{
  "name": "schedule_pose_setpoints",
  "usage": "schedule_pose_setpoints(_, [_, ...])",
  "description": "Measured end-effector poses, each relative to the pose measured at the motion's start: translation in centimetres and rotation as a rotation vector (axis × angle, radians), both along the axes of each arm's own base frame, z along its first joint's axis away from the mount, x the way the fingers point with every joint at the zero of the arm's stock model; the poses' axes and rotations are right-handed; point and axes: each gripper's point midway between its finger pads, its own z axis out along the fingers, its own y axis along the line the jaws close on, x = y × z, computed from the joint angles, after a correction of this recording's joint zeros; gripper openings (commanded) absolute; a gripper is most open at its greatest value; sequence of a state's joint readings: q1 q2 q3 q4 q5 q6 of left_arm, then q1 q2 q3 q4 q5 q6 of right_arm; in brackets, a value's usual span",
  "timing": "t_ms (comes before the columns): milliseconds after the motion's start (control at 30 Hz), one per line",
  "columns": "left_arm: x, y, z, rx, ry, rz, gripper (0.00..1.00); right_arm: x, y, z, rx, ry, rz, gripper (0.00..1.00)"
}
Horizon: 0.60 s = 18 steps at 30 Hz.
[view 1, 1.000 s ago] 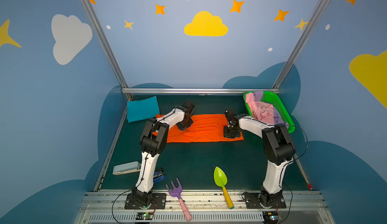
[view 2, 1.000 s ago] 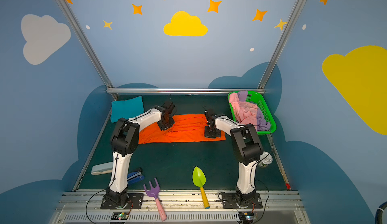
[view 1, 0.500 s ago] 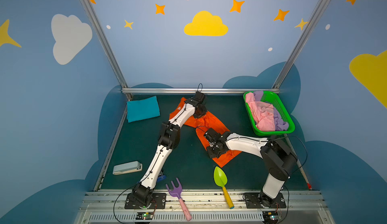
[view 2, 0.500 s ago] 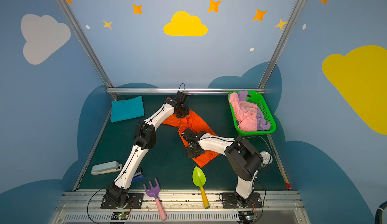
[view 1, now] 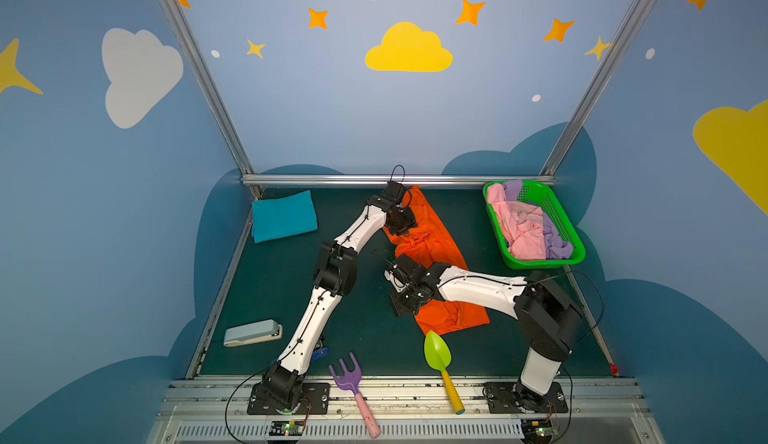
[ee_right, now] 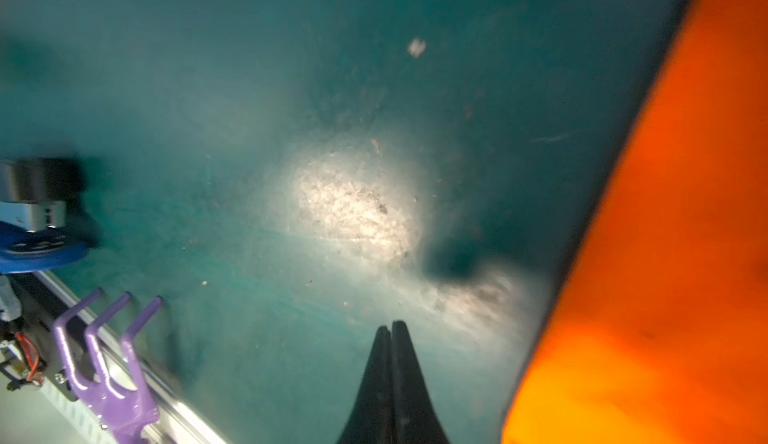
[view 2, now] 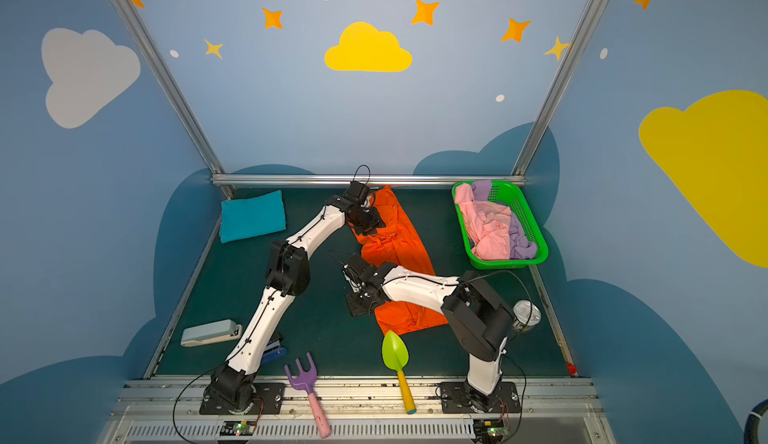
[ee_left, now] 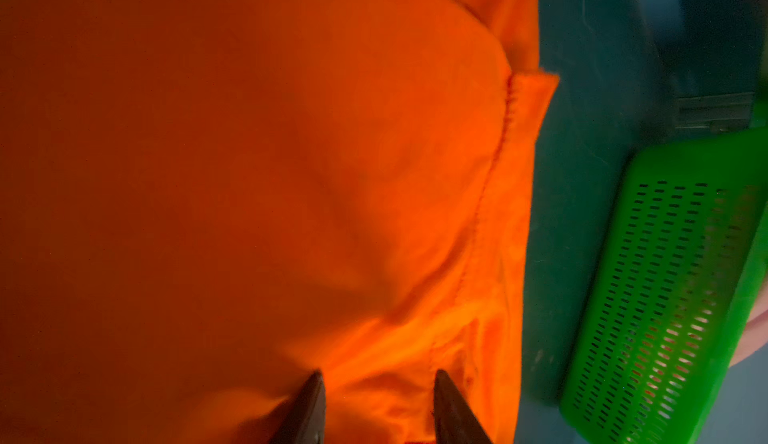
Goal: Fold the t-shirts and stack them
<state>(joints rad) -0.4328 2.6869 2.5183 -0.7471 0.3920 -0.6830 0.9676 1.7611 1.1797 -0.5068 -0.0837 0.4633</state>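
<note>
The bright orange t-shirt [view 1: 432,246] [view 2: 399,246] lies as a long folded strip running from the back rail toward the front middle of the mat. At the strip's far end my left gripper [view 1: 401,224] [ee_left: 378,373] hovers over the orange cloth [ee_left: 291,172], open. My right gripper [view 1: 401,305] [ee_right: 391,323] is shut on nothing, over bare mat just left of the strip's near part [ee_right: 665,255]. A folded teal t-shirt [view 1: 283,221] rests at the back left. Pink [view 1: 519,226] and lilac [view 1: 555,242] t-shirts lie crumpled in the basket.
A green basket [view 1: 557,213] stands at the back right. Near the front lie a grey stapler [view 1: 252,332], a blue stapler [view 1: 320,352], a purple toy fork [view 1: 349,375] and a green toy shovel [view 1: 437,350]. A tin can [view 2: 527,315] stands by the right arm.
The orange shirt has swung from lying crosswise to lying back-to-front. My left gripper went to the back and opened. My right gripper came forward and to the left, still shut.
</note>
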Motion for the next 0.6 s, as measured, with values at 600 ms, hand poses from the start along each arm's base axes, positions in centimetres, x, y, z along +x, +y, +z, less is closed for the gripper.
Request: schedule_pose_setpoints(600, [0.4, 3.5, -1.5, 0.093, 0.008, 0.070, 0.30, 0.4, -11.0, -4.6, -0.501, -0.004, -0.204, 0.00])
